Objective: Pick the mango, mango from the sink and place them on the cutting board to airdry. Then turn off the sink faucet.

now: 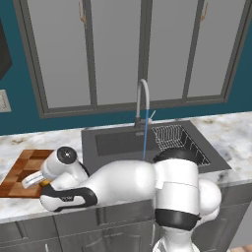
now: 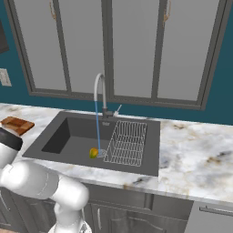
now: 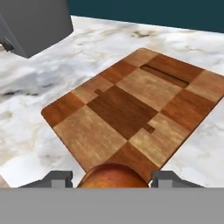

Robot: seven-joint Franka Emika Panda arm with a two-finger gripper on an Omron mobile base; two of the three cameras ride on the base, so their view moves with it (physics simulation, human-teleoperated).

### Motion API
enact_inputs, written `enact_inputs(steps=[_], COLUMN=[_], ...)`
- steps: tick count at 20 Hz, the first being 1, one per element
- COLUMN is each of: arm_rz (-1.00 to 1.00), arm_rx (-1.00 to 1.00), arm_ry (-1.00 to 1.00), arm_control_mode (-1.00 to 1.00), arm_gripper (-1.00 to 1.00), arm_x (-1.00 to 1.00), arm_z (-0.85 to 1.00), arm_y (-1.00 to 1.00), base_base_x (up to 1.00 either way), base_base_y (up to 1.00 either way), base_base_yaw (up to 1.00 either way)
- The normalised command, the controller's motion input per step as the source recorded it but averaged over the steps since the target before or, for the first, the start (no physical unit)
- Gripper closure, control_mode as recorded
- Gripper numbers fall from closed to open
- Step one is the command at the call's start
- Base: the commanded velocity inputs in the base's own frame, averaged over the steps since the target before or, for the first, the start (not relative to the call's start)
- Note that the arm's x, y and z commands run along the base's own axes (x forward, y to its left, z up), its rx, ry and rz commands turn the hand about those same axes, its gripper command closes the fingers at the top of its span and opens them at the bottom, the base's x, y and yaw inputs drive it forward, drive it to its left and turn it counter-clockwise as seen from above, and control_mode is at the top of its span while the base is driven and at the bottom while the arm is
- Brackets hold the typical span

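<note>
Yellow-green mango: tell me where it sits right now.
In the right base view the yellow-green mango lies on the floor of the sink, just left of the wire rack, where the water stream from the faucet lands.

The arm [image 1: 147, 184] is made of thick, rounded white shells with a glossy surface, and black bands sit at its joints. One round joint cap [image 1: 65, 155] is black with a small light centre. The two fingertips [image 3: 57, 179] are small, grey and blocky.
</note>
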Motion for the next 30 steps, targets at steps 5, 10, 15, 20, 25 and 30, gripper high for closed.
enact_inputs(steps=[5, 10, 15, 20, 25, 30], arm_rz=[0.00, 0.00, 0.00, 0.00, 0.00, 0.00], arm_rx=[0.00, 0.00, 0.00, 0.00, 0.00, 0.00], arm_ry=[0.01, 0.01, 0.01, 0.02, 0.02, 0.02], arm_control_mode=[-1.00, -1.00, -1.00, -1.00, -1.00, -1.00], arm_gripper=[1.00, 1.00, 1.00, 1.00, 1.00, 1.00], arm_x=[0.12, 0.14, 0.15, 0.21, 0.28, 0.36], arm_z=[-0.17, -0.17, -0.17, -0.19, -0.20, -0.21], arm_y=[0.20, 0.18, 0.15, 0.09, 0.12, 0.21], base_base_x=[0.00, 0.00, 0.00, 0.00, 0.00, 0.00], base_base_y=[0.00, 0.00, 0.00, 0.00, 0.00, 0.00], base_base_yaw=[0.00, 0.00, 0.00, 0.00, 0.00, 0.00])
